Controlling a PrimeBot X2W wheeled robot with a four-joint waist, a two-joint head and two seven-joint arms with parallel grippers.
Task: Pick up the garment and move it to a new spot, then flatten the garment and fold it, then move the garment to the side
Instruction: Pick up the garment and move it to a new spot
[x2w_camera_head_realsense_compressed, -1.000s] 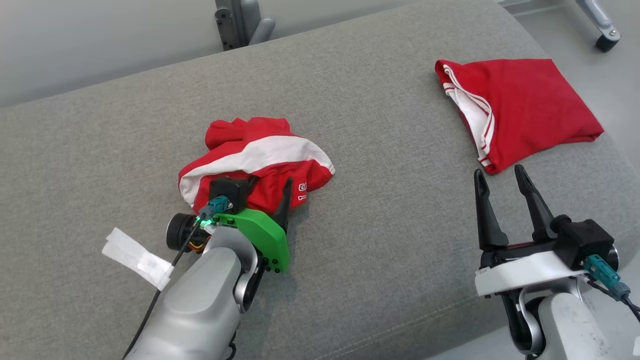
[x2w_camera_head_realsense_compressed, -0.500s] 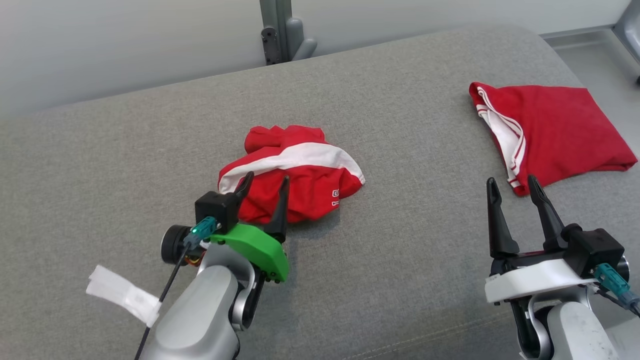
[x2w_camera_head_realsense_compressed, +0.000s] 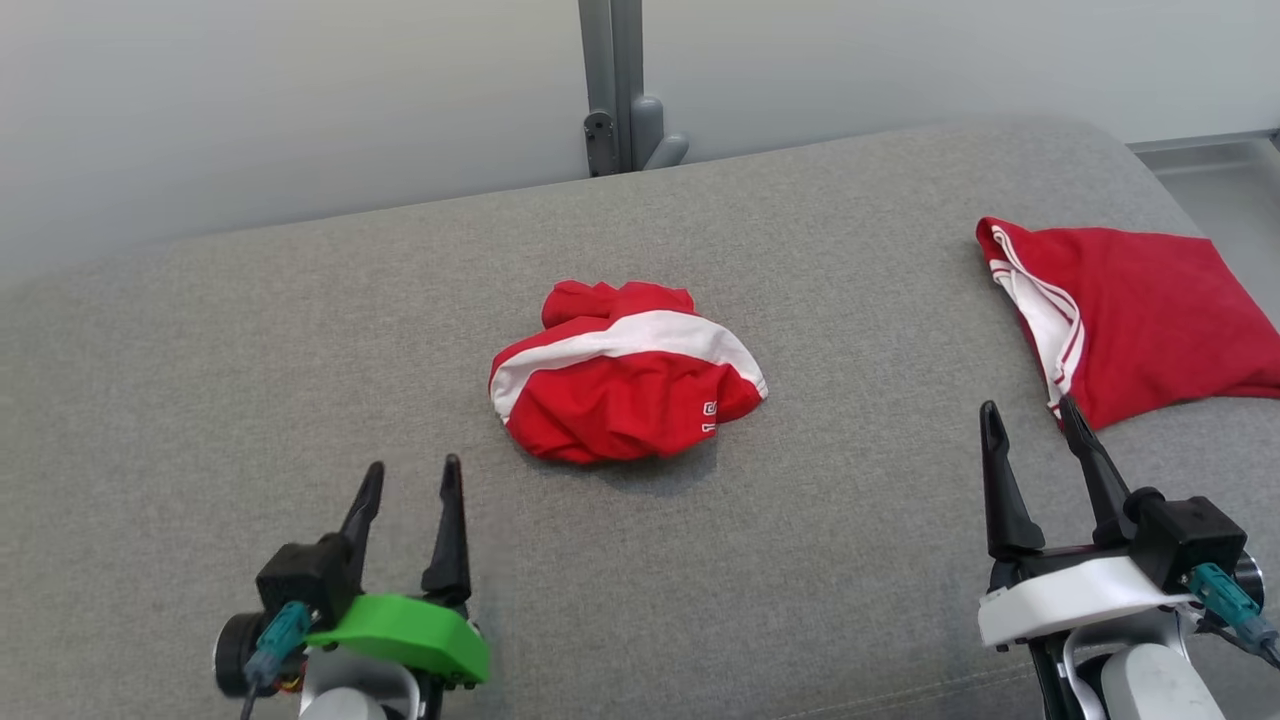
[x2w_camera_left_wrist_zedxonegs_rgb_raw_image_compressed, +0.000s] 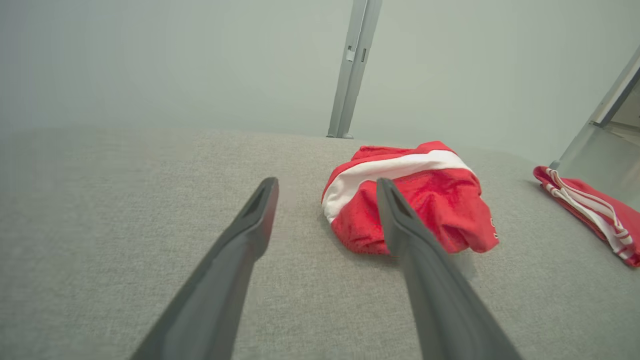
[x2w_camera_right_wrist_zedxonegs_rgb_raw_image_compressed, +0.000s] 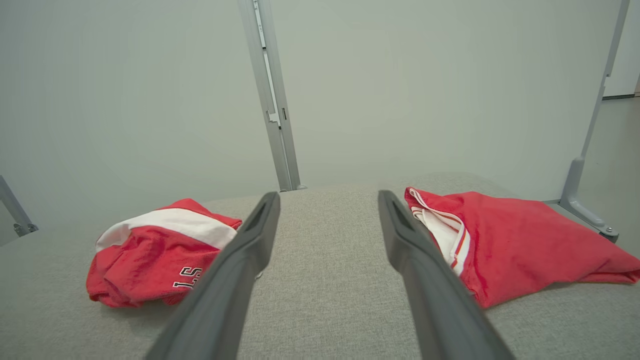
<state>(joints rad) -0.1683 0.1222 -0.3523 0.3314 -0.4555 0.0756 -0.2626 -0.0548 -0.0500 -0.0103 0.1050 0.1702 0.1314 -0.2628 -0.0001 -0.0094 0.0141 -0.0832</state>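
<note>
Surface: grey woven upholstered cushion (x2w_camera_head_realsense_compressed: 300, 400).
Backdrop: grey metal post (x2w_camera_head_realsense_compressed: 612, 90), seen behind it.
Right end: folded red white-trimmed cloth (x2w_camera_head_realsense_compressed: 1160, 310), laid flat.

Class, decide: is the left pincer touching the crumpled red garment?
Apart. The head view shows bare grey cushion between the open left pincer and the crumpled garment.

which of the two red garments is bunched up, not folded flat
The crumpled garment in the middle of the grey cushion, a rounded heap with a broad white band. The folded garment at the right edge lies flat.
</note>
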